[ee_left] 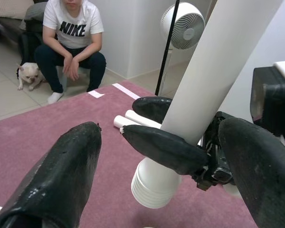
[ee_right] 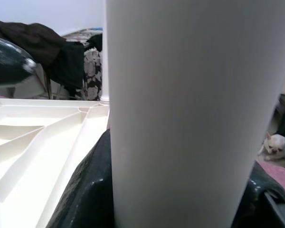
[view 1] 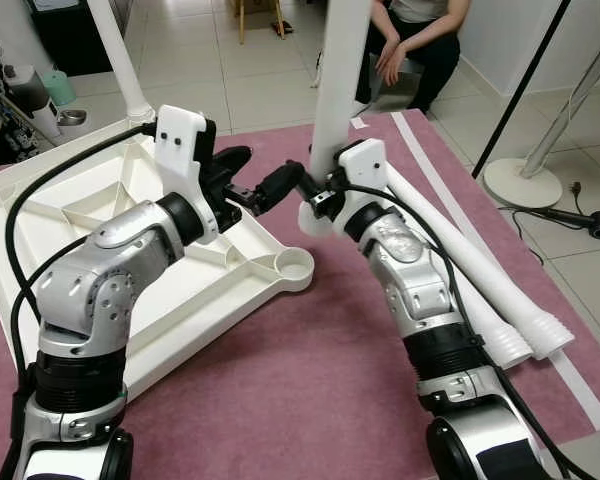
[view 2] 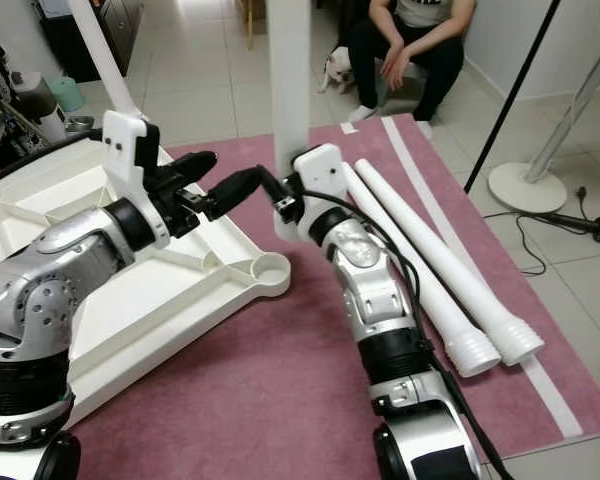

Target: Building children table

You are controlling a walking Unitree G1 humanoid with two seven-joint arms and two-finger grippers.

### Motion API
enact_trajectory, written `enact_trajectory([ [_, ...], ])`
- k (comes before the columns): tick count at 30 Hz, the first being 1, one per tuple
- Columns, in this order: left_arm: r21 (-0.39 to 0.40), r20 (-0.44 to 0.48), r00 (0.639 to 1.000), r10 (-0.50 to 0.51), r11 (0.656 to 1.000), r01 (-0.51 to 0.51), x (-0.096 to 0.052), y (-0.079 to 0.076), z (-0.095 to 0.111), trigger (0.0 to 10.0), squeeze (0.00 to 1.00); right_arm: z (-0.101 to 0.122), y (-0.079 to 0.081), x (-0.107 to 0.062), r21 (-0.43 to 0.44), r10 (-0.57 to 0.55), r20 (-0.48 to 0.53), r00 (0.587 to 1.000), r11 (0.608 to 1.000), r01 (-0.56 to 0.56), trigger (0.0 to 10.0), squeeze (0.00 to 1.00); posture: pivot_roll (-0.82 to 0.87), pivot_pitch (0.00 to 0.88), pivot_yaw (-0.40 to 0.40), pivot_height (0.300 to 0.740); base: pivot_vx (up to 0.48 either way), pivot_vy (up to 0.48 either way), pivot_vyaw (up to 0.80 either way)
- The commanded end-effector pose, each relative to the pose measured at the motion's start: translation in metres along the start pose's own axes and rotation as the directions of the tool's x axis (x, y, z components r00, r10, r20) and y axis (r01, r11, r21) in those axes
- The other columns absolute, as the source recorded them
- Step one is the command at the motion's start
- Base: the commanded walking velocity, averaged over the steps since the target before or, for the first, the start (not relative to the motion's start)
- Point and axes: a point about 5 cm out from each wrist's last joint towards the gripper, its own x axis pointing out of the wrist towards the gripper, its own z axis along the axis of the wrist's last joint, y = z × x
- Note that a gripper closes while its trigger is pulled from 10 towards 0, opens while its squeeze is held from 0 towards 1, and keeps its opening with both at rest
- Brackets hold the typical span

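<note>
A white tabletop [view 1: 100,215] lies upside down on the maroon rug, with one leg [view 1: 120,60] standing in its far corner. Its near corner socket [view 1: 295,265] has nothing in it. My right gripper [view 1: 318,195] is shut on another white leg [view 1: 338,80] and holds it upright. The leg's ribbed lower end [ee_left: 154,187] hangs just above the rug, slightly beyond and to the right of that socket. My left gripper [view 1: 270,168] is open over the tabletop's edge, its fingertips [ee_left: 76,156] spread close to the held leg's lower part.
Two more white legs [view 1: 480,275] lie side by side on the rug to the right. A person [view 1: 415,40] sits beyond the rug with a small dog [view 2: 335,68] beside them. A standing fan [view 1: 540,175] and cables occupy the floor at right.
</note>
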Motion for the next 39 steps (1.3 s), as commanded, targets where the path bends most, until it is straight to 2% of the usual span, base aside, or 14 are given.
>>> enact_trajectory([
  [1, 0.075, -0.072, 0.992, 0.105, 0.992, -0.1, -0.006, 0.018, -0.009, 10.0, 0.0, 0.007, -0.002, -0.004, 0.021, 0.03, 0.027, 0.999, 0.999, -0.03, 10.0, 0.0, 0.03, 0.0, 0.084, 0.74, 0.0, 0.0, 0.0],
  [4, 0.281, -0.251, 0.962, 0.106, 0.959, -0.032, -0.018, 0.023, -0.032, 10.0, 0.0, 0.008, -0.003, -0.009, 0.038, 0.073, 0.028, 0.997, 0.996, -0.074, 10.0, 0.0, 0.03, 0.0, 0.085, 0.74, 0.0, 0.0, 0.0],
  [5, 0.393, -0.423, 0.903, 0.078, 0.913, 0.106, -0.03, 0.02, -0.059, 10.0, 0.0, 0.01, -0.001, -0.01, 0.055, 0.122, 0.034, 0.992, 0.991, -0.124, 10.0, 0.0, 0.03, 0.0, 0.084, 0.74, 0.0, 0.0, 0.0],
  [12, 0.286, -0.567, 0.824, 0.012, 0.941, 0.183, -0.045, 0.006, -0.102, 10.0, 0.0, 0.013, 0.01, -0.01, 0.1, 0.191, 0.042, 0.981, 0.976, -0.194, 10.0, 0.0, 0.03, 0.0, 0.077, 0.74, 0.0, 0.0, 0.0],
  [18, 0.236, -0.565, 0.825, 0.004, 0.959, 0.157, -0.04, -0.006, -0.116, 10.0, 0.0, 0.009, 0.017, -0.01, 0.117, 0.205, 0.029, 0.978, 0.971, -0.207, 10.0, 0.0, 0.03, 0.0, 0.071, 0.74, 0.0, 0.0, 0.0],
  [23, 0.331, -0.587, 0.809, 0.037, 0.923, 0.197, -0.042, -0.006, -0.127, 10.0, 0.0, 0.007, 0.019, -0.007, 0.133, 0.217, 0.02, 0.976, 0.967, -0.218, 10.0, 0.0, 0.03, 0.0, 0.065, 0.74, 0.0, 0.0, 0.0],
  [24, 0.347, -0.594, 0.803, 0.045, 0.915, 0.205, -0.044, -0.005, -0.13, 7.3, 0.0, 0.007, 0.019, -0.006, 0.137, 0.217, 0.017, 0.976, 0.966, -0.217, 10.0, 0.0, 0.04, 0.0, 0.062, 0.74, 0.0, 0.0, 0.0],
  [26, 0.354, -0.598, 0.8, 0.048, 0.912, 0.209, -0.044, -0.005, -0.131, 7.3, 0.0, 0.006, 0.019, -0.005, 0.139, 0.217, 0.015, 0.976, 0.966, -0.217, 10.0, 0.0, 0.04, 0.0, 0.062, 0.74, 0.0, 0.0, 0.0],
  [27, 0.371, -0.598, 0.798, 0.075, 0.908, 0.192, -0.043, -0.002, -0.135, 4.5, 0.0, 0.006, 0.021, -0.004, 0.142, 0.22, 0.014, 0.975, 0.965, -0.219, 10.0, 0.0, 0.04, 0.0, 0.062, 0.74, 0.0, 0.0, 0.0],
  [28, 0.371, -0.598, 0.798, 0.075, 0.908, 0.192, -0.043, -0.002, -0.135, 4.5, 0.0, 0.006, 0.021, -0.004, 0.142, 0.22, 0.014, 0.975, 0.965, -0.219, 10.0, 0.0, 0.04, 0.0, 0.062, 0.74, 0.0, 0.0, 0.0],
  [29, 0.384, -0.594, 0.797, 0.107, 0.909, 0.164, -0.04, 0.001, -0.137, 1.9, 0.0, 0.006, 0.022, -0.003, 0.147, 0.224, 0.016, 0.974, 0.964, -0.224, 10.0, 0.0, 0.04, 0.0, 0.06, 0.74, 0.0, 0.0, 0.0],
  [30, 0.393, -0.591, 0.796, 0.129, 0.908, 0.144, -0.038, 0.003, -0.139, 1.9, 0.0, 0.006, 0.023, -0.003, 0.149, 0.227, 0.018, 0.974, 0.962, -0.227, 10.0, 0.0, 0.04, 0.0, 0.06, 0.74, 0.0, 0.0, 0.0],
  [31, 0.399, -0.589, 0.795, 0.146, 0.908, 0.13, -0.036, 0.005, -0.14, 0.2, 0.0, 0.006, 0.024, -0.002, 0.151, 0.229, 0.019, 0.973, 0.962, -0.229, 10.0, 0.0, 0.04, 0.0, 0.06, 0.74, 0.0, 0.0, 0.0],
  [39, 0.368, -0.583, 0.803, 0.124, 0.922, 0.124, -0.03, 0.006, -0.139, 0.0, 0.0, 0.006, 0.026, -0.002, 0.154, 0.231, 0.016, 0.973, 0.961, -0.23, 10.0, 0.0, 0.04, 0.0, 0.068, 0.74, 0.0, 0.0, 0.0],
])
